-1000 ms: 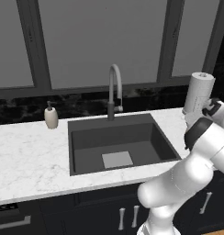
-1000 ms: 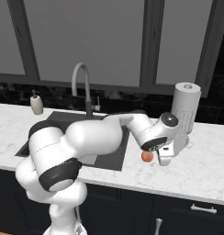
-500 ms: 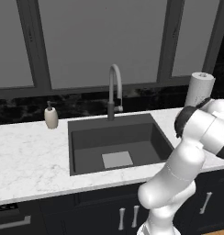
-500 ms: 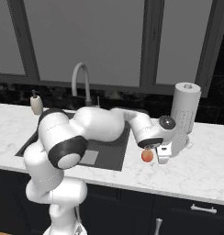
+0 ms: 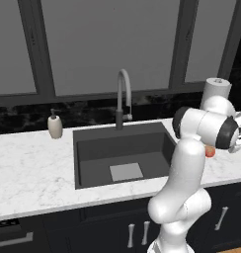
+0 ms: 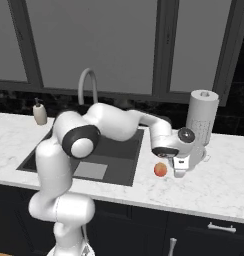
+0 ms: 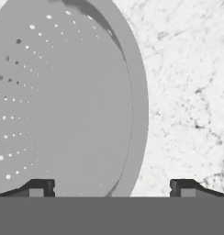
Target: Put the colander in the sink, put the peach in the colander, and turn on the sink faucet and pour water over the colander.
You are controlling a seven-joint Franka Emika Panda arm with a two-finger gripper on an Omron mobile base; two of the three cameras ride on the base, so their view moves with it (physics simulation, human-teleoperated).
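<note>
On the marble surface (image 6: 229, 185) to the right of the sink (image 6: 121, 172), the pincer (image 7: 111, 190) is hovering with its two tips spread wide apart, holding nothing. Through the hand view the colander (image 7: 63, 96) is lying just below, its dotted bowl spreading from about eleven o'clock down to seven o'clock, while its rim is sweeping between the two tips, one tip sitting over the inside of the bowl and the other over bare marble at about four o'clock. From the right base view the peach (image 6: 160, 170) is resting on the surface just beside the hand, at roughly nine o'clock from it, near the sink's right edge and apart from the basin; a paper towel roll (image 6: 201, 117) is standing behind at about one o'clock. The sink is sitting empty apart from its drain plate (image 5: 126, 171), and the faucet (image 5: 123, 96) is arching over the back of the basin with no water running. By the look of it the first step is in hand: lining up on the colander's rim for a lift. Next the hand is probably needing to sink until the rim lies between the tips, close on it, and carry it over into the basin.
</note>
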